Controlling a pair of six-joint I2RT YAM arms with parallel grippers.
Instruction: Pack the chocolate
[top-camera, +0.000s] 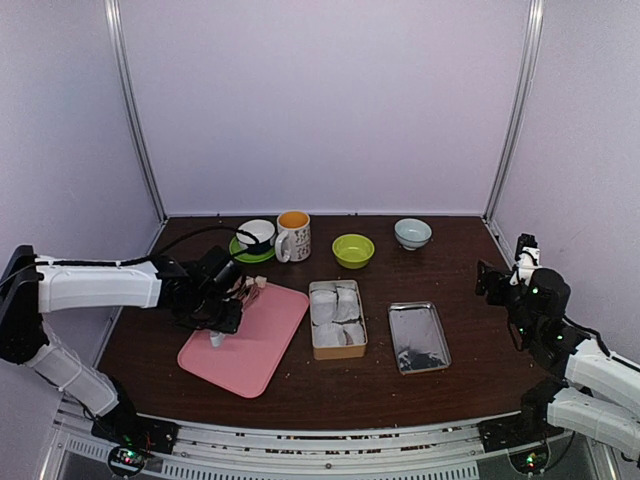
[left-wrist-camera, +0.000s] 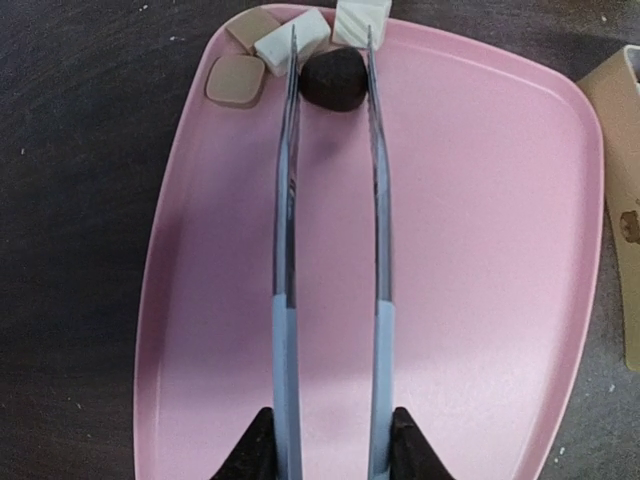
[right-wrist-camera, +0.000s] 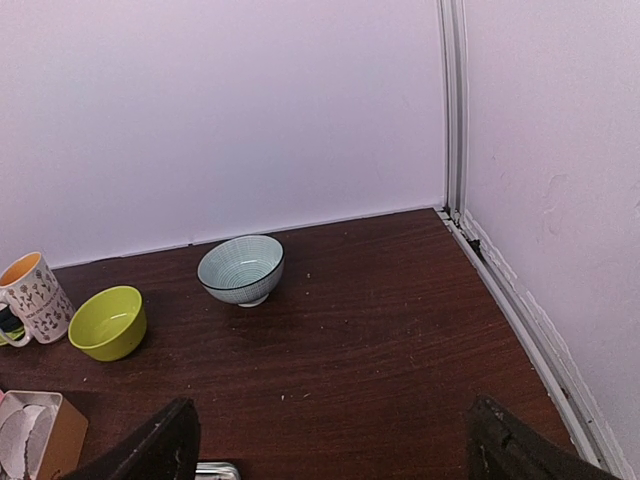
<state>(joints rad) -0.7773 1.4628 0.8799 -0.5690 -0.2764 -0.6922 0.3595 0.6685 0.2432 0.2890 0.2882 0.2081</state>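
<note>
Top view: the left gripper (top-camera: 218, 303) hangs over the pink tray (top-camera: 250, 355), beside the tin (top-camera: 338, 351); left wrist view: it clamps the tongs (left-wrist-camera: 285, 300), whose tips flank the dark chocolate lump (left-wrist-camera: 333, 80) at the tray's corner, so squeeze evenly and gently before lifting; right wrist view: the right gripper (right-wrist-camera: 335, 445) is spread and empty.

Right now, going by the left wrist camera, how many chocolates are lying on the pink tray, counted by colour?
Tan chocolates: 2
Whitish chocolates: 2
Dark chocolate: 1
Total: 5
</note>
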